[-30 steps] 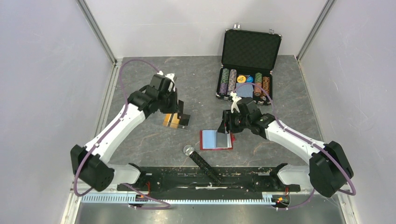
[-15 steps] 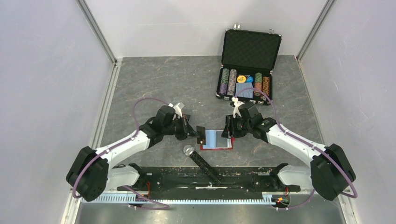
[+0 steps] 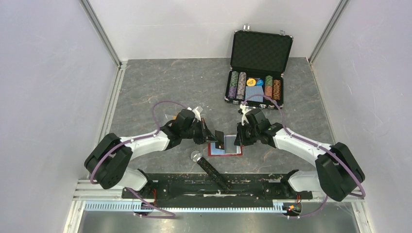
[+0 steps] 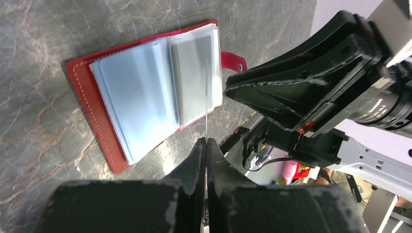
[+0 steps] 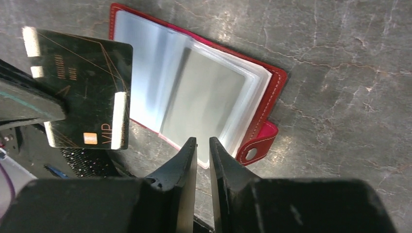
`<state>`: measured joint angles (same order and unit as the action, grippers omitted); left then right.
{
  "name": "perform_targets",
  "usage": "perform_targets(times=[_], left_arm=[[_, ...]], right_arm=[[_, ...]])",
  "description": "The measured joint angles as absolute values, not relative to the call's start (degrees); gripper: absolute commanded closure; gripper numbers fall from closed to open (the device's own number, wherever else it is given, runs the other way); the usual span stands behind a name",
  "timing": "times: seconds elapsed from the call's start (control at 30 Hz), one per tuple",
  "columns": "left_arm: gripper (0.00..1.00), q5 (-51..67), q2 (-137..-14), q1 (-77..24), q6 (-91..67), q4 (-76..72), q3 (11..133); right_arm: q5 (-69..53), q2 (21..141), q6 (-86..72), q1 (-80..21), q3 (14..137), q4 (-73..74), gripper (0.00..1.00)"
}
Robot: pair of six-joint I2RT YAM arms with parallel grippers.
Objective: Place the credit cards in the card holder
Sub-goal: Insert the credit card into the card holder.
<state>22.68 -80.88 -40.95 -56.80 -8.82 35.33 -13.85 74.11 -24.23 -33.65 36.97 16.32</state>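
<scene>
The red card holder [image 3: 236, 152] lies open on the table with its blue-grey sleeves up; it also shows in the left wrist view [image 4: 92, 104] and the right wrist view [image 5: 269, 97]. My left gripper [image 3: 214, 137] is shut on a black credit card [image 3: 219, 140] and holds it on edge just above the holder's left side. The card is a thin line in the left wrist view [image 4: 206, 104]; its face reads VIP in the right wrist view [image 5: 87, 97]. My right gripper [image 3: 239, 138] hovers at the holder's right side, jaws nearly closed and empty [image 5: 203, 141]. The orange-gold cards are hidden.
An open black poker-chip case [image 3: 260, 51] with chip rows and a blue deck stands at the back right. A black glittery stick with a silver head [image 3: 210, 167] lies just in front of the holder. Grey walls rise on both sides.
My left arm has swung right and toward the front, carrying the black card from the left of the table to the card holder. The right gripper has stayed by the holder.
</scene>
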Motion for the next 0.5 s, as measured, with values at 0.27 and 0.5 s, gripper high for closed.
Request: perform_targets(times=[0.27, 0.5], left_arm=[[0.98, 22.37, -86.89, -40.97, -55.66, -8.32, 40.23], [0.98, 21.45, -91.05, -40.97, -53.25, -5.93, 42.00]], right_arm=[[-10.79, 77.12, -23.42, -33.65, 35.14, 15.84, 0.86], [-10.09, 78.39, -22.87, -33.63, 34.46, 15.07, 0.88]])
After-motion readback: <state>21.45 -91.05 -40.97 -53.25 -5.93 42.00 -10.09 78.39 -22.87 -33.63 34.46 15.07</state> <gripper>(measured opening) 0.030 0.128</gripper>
